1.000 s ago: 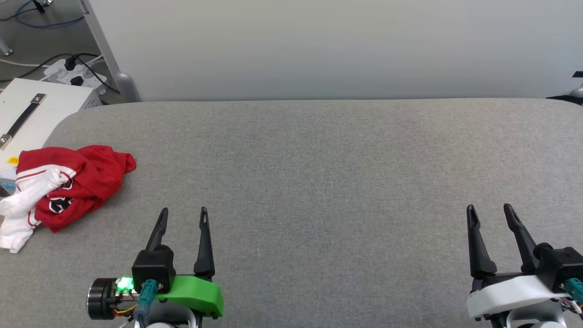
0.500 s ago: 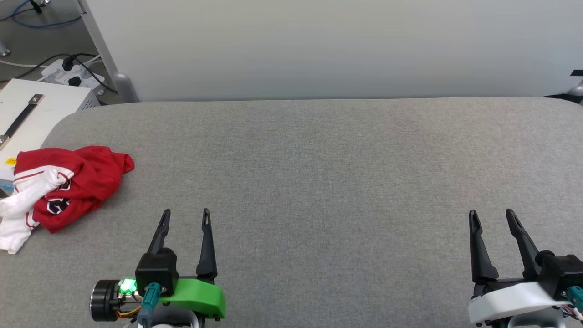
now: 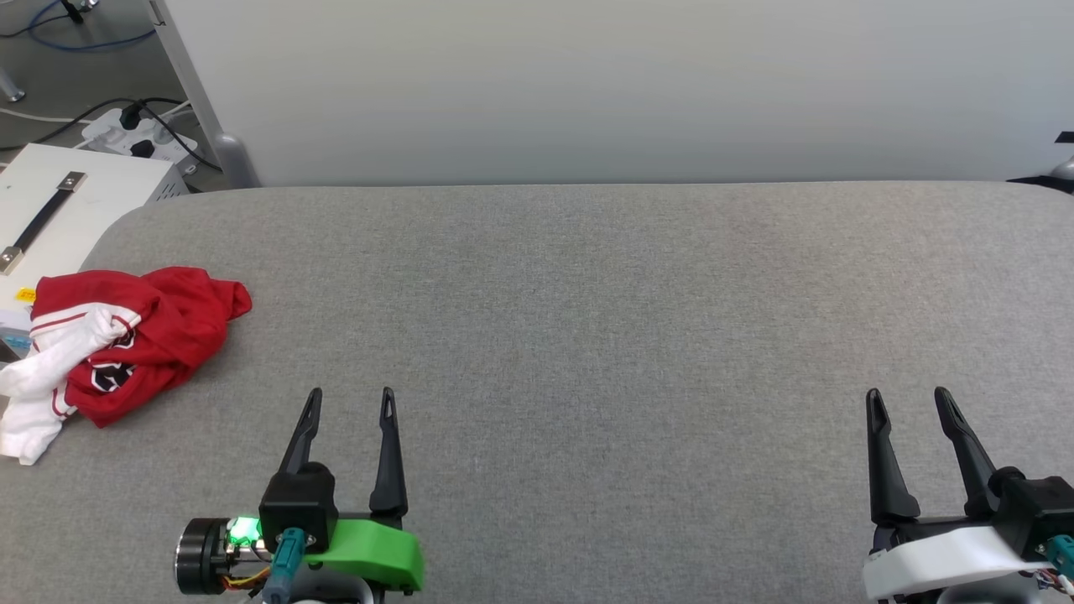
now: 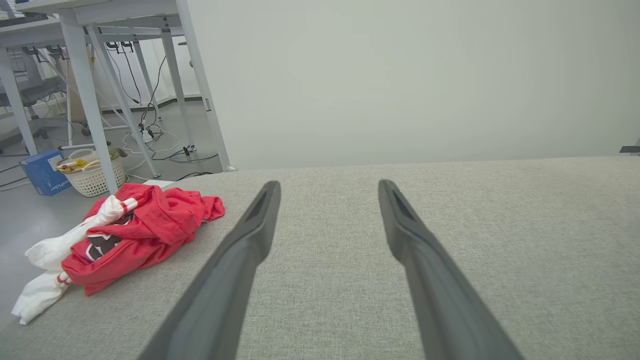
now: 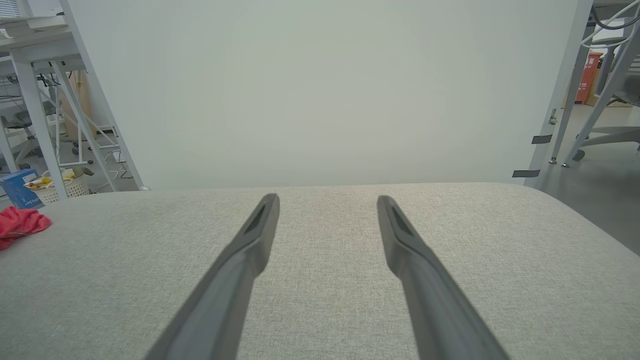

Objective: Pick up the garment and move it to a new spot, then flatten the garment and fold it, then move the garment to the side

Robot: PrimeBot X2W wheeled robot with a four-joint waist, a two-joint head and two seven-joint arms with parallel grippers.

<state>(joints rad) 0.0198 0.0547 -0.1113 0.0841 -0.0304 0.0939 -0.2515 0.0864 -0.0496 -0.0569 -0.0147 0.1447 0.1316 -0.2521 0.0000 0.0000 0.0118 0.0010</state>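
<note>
— Position of the crumpled red jersey T-shirt with white sleeves [image 3: 134, 331]?
— Bunched at the left end of the grey fabric-covered worktop [image 3: 604, 319], with a white sleeve at the rim.
— State of the left pincer [image 3: 351, 393]?
— Fingers wide apart, holding nothing. It is near the shirt, not touching.
— And the right pincer [image 3: 906, 393]?
— Wide apart, empty, well apart from the shirt.

Grey fabric tabletop [image 3: 587, 294], pale partition [image 3: 587, 84] behind; cables [image 3: 80, 113], maybe power strip [image 3: 147, 138], L floor [image 3: 50, 80].
</note>
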